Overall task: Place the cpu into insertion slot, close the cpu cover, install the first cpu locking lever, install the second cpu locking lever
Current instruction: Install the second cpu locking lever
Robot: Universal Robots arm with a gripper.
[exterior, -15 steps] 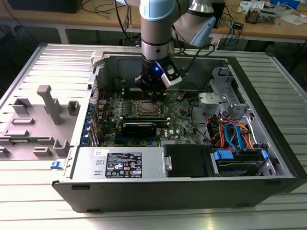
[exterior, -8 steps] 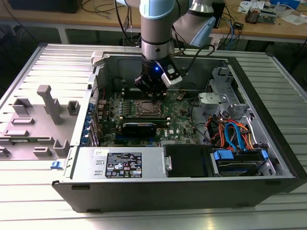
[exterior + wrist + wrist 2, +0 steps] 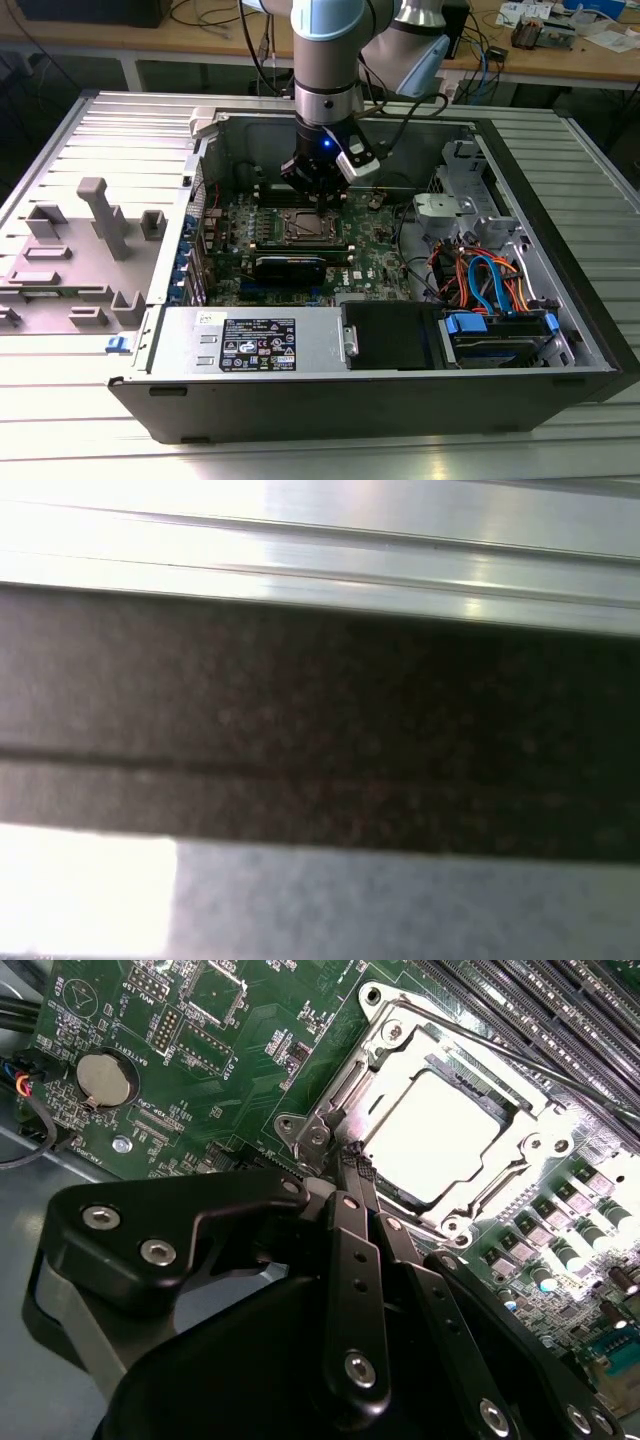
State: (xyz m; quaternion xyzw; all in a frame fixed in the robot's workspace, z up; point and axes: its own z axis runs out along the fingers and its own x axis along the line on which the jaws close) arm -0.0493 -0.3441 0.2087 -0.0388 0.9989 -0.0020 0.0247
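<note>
The cpu lies flat in the insertion slot, its silver top glaring in the second wrist view. The cpu cover, a silvery frame, lies down around it. My gripper has its black fingers pressed together, with nothing visible between them. Their tips sit at the edge of the socket frame, by one corner hinge. In the exterior view the gripper hangs straight down inside the open computer case, just above the far edge of the socket.
Long black memory slots run beside the socket, and a coin battery sits on the green board. A black graphics card, a power supply and cabled drive bays crowd the case. Grey fixtures stand at the exterior view's left.
</note>
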